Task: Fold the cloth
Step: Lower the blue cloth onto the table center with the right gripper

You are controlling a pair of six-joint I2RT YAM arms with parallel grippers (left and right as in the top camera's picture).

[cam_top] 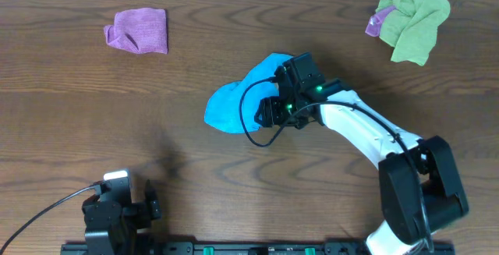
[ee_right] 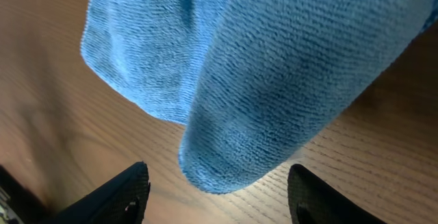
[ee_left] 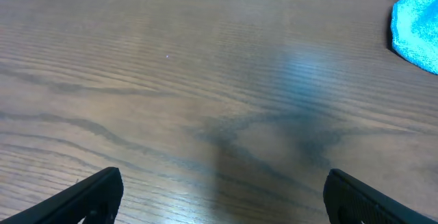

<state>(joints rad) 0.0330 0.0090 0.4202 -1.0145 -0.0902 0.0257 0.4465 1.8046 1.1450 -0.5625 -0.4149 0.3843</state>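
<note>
The cloth [cam_top: 231, 105] lies bunched at frame centre; my right end effector [ee_right: 219, 198] straddles its rolled edge, jaws apart, seemingly ready to pinch it. My left end effector [ee_left: 219, 195] rests spread wide, lower left.

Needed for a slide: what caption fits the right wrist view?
Open right gripper straddling the tip of a fold of blue cloth on a wooden table.

The right arm [cam_top: 355, 118] is a white link between black joints, with a looping black cable [cam_top: 248, 126] and green lights [cam_top: 316, 91] at the wrist (two dots); the left arm [cam_top: 117, 208] is black, white-capped, and the left gripper [ee_left: 224, 179] has matte black fingers [ee_left: 82, 196]
</note>
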